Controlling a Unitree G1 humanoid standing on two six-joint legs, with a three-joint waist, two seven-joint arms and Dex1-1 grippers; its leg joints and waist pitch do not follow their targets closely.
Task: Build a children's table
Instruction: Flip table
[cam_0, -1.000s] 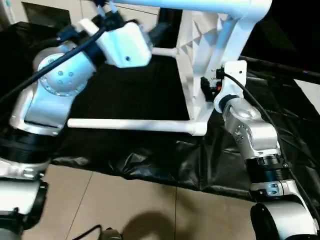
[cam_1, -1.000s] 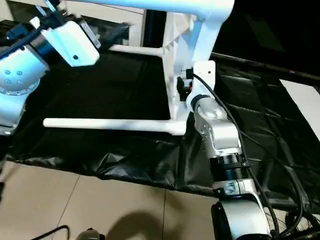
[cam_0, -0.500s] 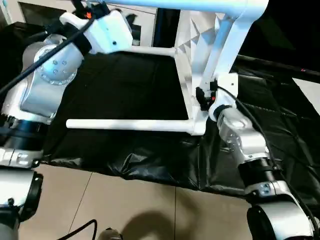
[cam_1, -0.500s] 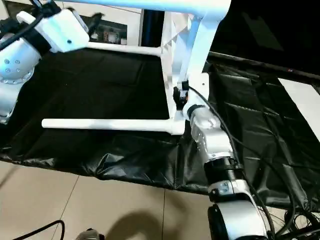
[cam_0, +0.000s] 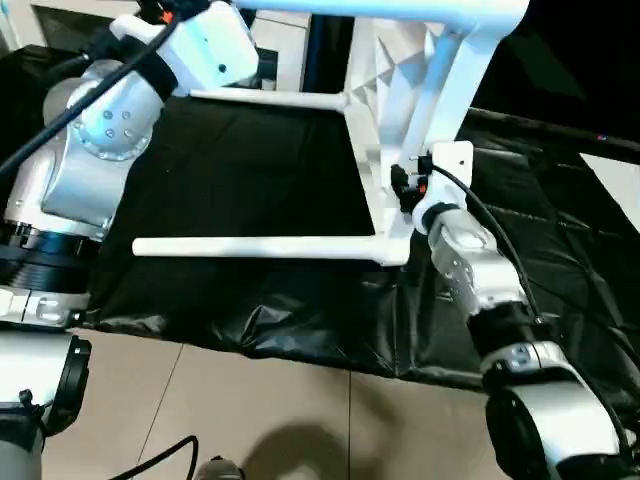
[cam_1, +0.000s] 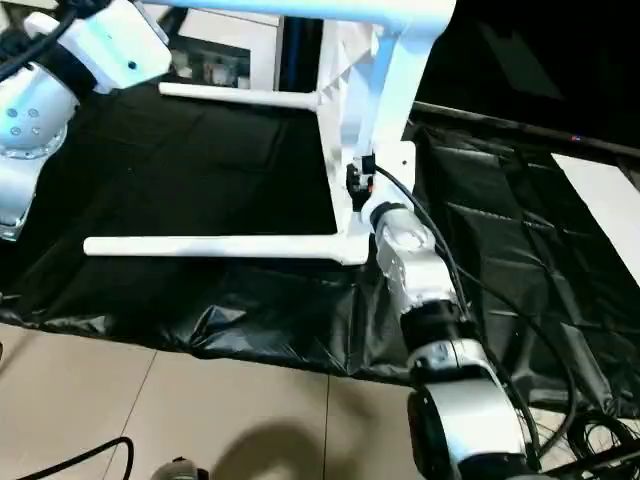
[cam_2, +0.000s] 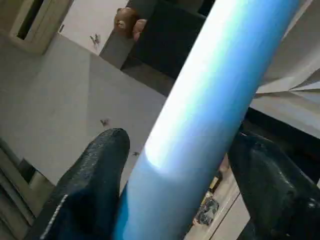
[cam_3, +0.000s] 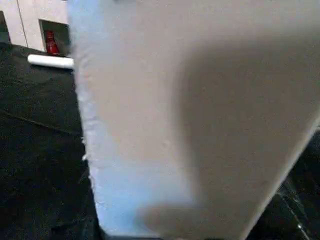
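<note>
Since a second ago, our left arm has swung toward the upper left of the head views and our right hand has barely moved. Our left gripper straddles a raised white leg; its two black fingers stand apart on either side of the tube, and we cannot tell whether they press on it. Our right gripper sits at the centre of the frame against the edge of the tabletop, and we cannot tell whether its fingers are apart or clamped. That tabletop stands on its edge at the upper centre, ribbed underside facing the left of the frame. One leg lies level across the middle of the picture, plugged into the lower corner socket; another leg runs parallel higher up. All of this rests on a black sheet spread over the work surface, with tan floor tiles along the bottom.
</note>
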